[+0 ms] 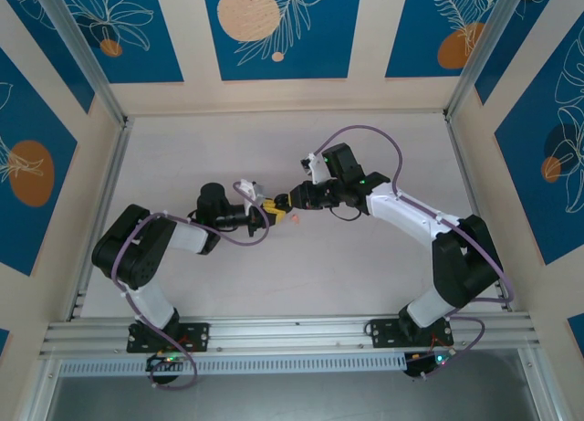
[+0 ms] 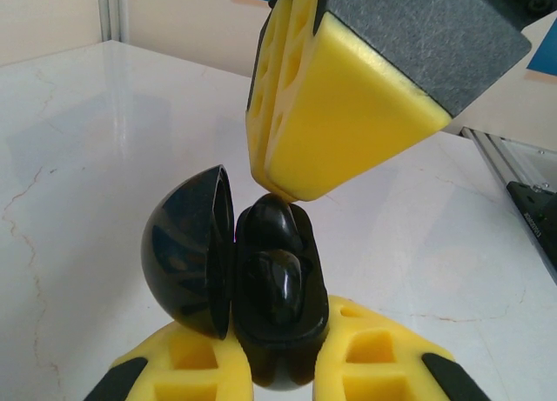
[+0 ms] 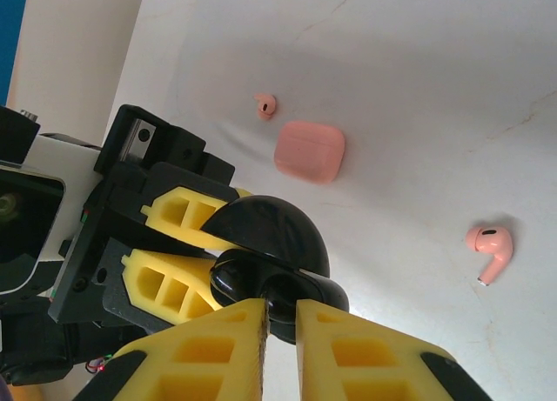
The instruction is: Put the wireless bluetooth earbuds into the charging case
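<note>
1. My left gripper (image 2: 278,370) is clamped on the charging case (image 2: 271,318). At the bottom of the left wrist view, its ribbed yellow fingers (image 2: 178,366) press on either side of the case.
2. The case is a glossy black shell, standing on edge. Its dome-shaped lid (image 2: 178,262) is hinged open toward frame left.
3. Two smooth, rounded black lumps show inside the base. I cannot tell whether they are seated earbuds or case moulding.
4. My right gripper (image 3: 280,310) has its blocky yellow fingers all but together, with a thin slit between them. They rest against the case rim at lower centre of the right wrist view. I cannot tell whether anything is pinched there.
5. The table (image 3: 418,62) is white with faint marble veins.
6. A rounded, satin pink box (image 3: 310,151) lies shut at upper centre of the right wrist view.
7. One pink earbud (image 3: 265,106) lies just to the box's upper left. A second, stemmed pink earbud (image 3: 490,247) lies well apart at frame right.
</note>
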Tool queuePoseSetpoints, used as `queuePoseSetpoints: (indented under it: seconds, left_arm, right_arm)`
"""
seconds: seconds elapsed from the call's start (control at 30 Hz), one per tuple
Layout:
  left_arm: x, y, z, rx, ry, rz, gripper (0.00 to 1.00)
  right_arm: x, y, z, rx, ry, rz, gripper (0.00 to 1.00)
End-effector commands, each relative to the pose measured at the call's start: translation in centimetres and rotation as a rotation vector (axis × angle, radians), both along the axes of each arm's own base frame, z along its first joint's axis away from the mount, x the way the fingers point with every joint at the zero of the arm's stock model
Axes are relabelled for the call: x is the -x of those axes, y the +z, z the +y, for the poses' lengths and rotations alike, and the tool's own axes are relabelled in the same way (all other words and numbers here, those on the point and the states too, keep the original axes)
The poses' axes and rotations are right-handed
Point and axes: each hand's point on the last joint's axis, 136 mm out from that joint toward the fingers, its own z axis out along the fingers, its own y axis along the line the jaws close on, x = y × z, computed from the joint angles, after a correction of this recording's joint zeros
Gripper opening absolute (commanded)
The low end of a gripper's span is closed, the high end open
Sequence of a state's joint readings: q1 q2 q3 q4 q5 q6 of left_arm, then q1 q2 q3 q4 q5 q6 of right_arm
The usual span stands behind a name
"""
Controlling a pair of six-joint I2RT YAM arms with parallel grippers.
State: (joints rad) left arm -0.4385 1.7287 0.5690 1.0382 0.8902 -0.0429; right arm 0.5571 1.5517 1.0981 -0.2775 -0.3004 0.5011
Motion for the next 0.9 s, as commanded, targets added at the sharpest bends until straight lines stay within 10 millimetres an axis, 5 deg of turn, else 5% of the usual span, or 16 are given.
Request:
queuePoseSetpoints:
  seconds: [0.0, 0.4, 0.87]
  left_arm:
    - [0.6, 1.2, -0.1, 0.027, -0.035, -0.042, 0.07]
    - [0.9, 1.8, 0.0, 0.034, -0.041, -0.054, 0.07]
    - [1.6, 2.7, 0.2, 0.045, -0.050, -0.092, 0.07]
  right_arm:
    - [0.3, 0.2, 0.6, -0.009, 0.029, 0.008, 0.18]
    - [0.2, -0.1, 0.4, 0.003, 0.024, 0.002, 0.17]
    - [-0.3, 6.6, -2.9, -0.197, 0.223, -0.483, 0.30]
